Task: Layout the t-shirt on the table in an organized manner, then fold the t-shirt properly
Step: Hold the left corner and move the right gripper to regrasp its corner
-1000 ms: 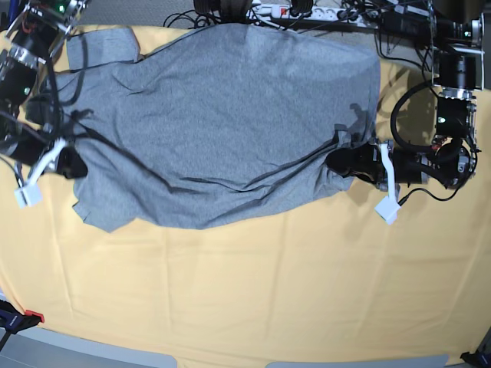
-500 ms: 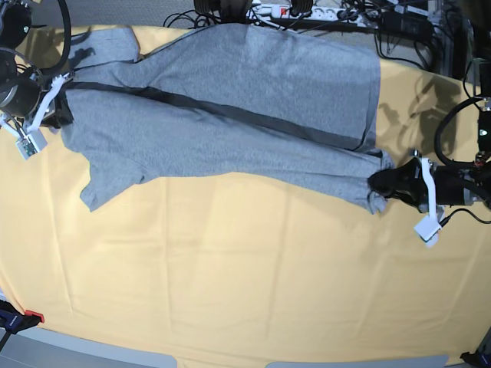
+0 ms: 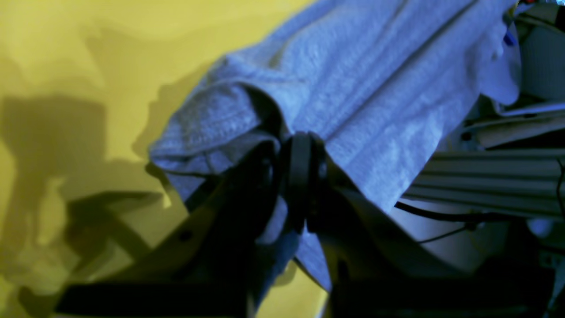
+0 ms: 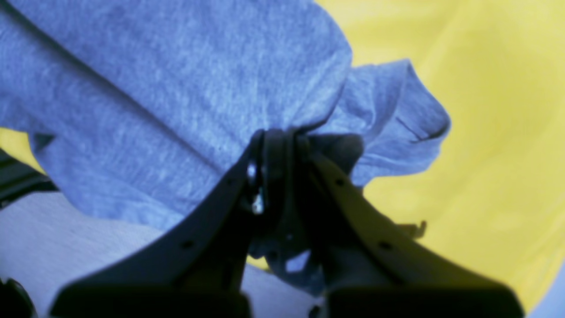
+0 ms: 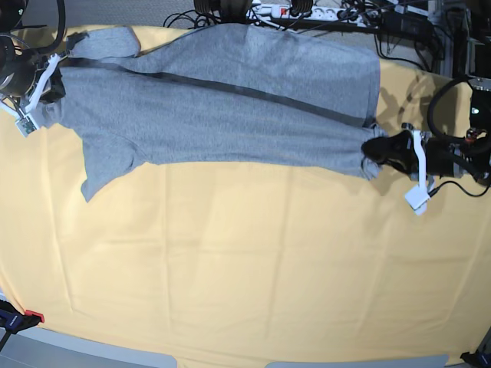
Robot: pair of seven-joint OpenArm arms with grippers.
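Base view: t-shirt (image 5: pixel 222 100) stretched in a long band along the far edge of the table (image 5: pixel 253 268), a dark fold line running its length. My left claw (image 5: pixel 376 148), at the table's right edge in this view, pinched tight on the shirt's end; wrist view confirms cloth bunched between the jaws. My right claw (image 5: pixel 55 84), near the far left corner, likewise clamped on fabric, one sleeve hanging loose below it.
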